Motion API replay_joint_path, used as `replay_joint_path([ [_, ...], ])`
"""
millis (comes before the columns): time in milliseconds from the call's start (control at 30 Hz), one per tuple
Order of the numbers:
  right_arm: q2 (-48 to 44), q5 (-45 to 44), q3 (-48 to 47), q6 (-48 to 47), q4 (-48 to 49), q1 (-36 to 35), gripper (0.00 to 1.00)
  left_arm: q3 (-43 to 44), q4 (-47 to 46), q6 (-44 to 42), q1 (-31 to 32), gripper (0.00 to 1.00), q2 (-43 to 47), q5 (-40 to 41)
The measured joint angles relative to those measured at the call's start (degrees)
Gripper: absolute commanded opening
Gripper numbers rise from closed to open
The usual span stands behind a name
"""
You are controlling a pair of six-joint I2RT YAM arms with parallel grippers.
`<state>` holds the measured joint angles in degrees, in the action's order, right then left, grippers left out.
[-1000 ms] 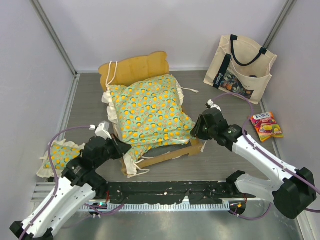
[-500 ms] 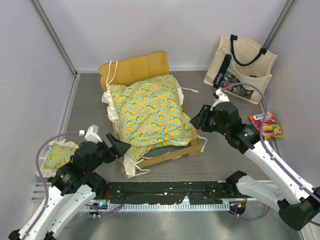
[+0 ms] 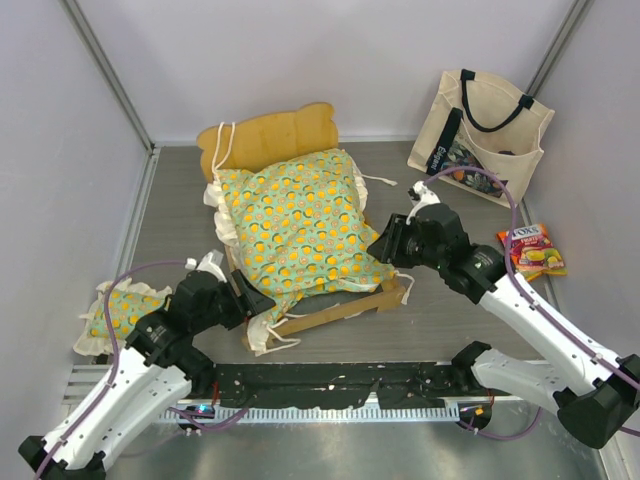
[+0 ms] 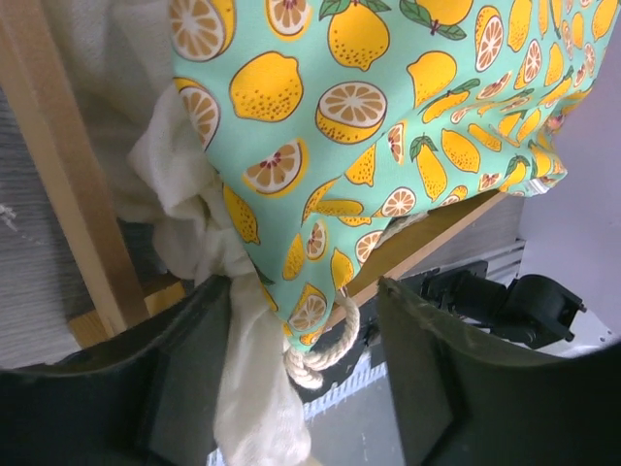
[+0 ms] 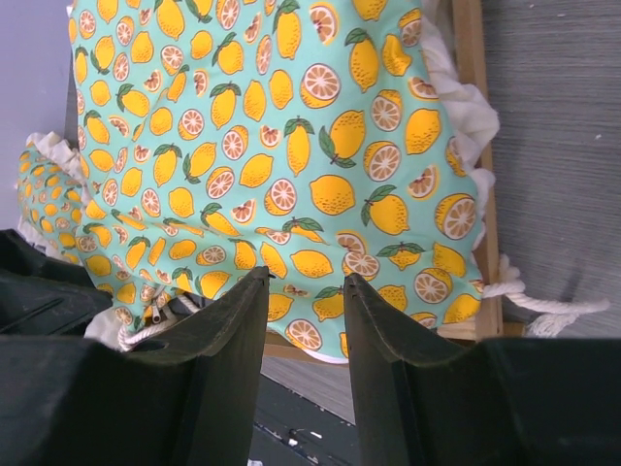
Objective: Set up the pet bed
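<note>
The pet bed's light-wood frame [image 3: 270,135] stands mid-table, headboard at the far end. Its lemon-print cushion [image 3: 300,225] lies on it, cream ruffle spilling over the near left corner. My left gripper [image 3: 255,298] is at that corner. In the left wrist view it [image 4: 306,325] is open, with the cushion's corner [image 4: 310,243], ruffle [image 4: 194,214] and a rope tie [image 4: 325,354] hanging between the jaws. My right gripper [image 3: 381,245] sits at the cushion's right edge. In the right wrist view it [image 5: 303,282] is open just short of the cushion [image 5: 272,126].
A small matching ruffled pillow [image 3: 120,310] lies at the left by my left arm. A cream tote bag [image 3: 480,135] leans at the back right, and a candy packet [image 3: 533,250] lies near the right wall. Side walls close in the table.
My left gripper opened, drew back, then came forward again to the cushion's near left corner. My right gripper widened and shifted slightly left along the cushion's right edge.
</note>
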<state>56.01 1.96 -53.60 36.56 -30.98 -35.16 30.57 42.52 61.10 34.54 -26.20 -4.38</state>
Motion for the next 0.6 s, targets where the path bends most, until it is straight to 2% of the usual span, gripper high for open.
replay_joint_path([
  [100, 1.16, 0.17, -0.02, 0.26, 0.83, -1.51, 0.42, -0.55, -2.4, -0.11, 0.31, 0.43, -2.34, -1.07],
  [133, 1.7, 0.17, -0.11, 0.26, 0.98, -2.16, 0.42, -0.74, -3.02, -0.31, 0.52, 0.33, -3.3, -1.42],
  [200, 3.13, 0.2, -0.31, 0.24, 1.33, -3.67, 0.42, -0.79, -3.76, -1.55, 1.01, 0.21, -5.42, -2.27],
  [233, 3.91, 0.26, -0.48, 0.24, 1.55, -4.66, 0.42, -0.79, -4.2, -2.21, 1.11, 0.08, -6.49, -2.67],
  [267, 4.7, 0.31, -0.61, 0.24, 1.86, -5.6, 0.42, -0.76, -4.55, -3.02, 1.18, 0.03, -7.5, -3.17],
  [300, 5.7, 0.28, -0.74, 0.24, 2.25, -6.71, 0.42, -0.74, -4.74, -3.72, 1.2, 0.0, -8.37, -3.54],
  [400, 9.05, 0.09, -1.7, 0.04, 3.02, -10.27, 0.42, 0.35, -3.96, -6.71, 1.22, 0.0, -10.36, -4.15],
  [600, 15.23, -4.26, -2.49, -2.08, 2.73, -12.26, 0.4, 10.23, 4.98, -15.23, 1.25, 0.0, -14.03, -3.13],
])
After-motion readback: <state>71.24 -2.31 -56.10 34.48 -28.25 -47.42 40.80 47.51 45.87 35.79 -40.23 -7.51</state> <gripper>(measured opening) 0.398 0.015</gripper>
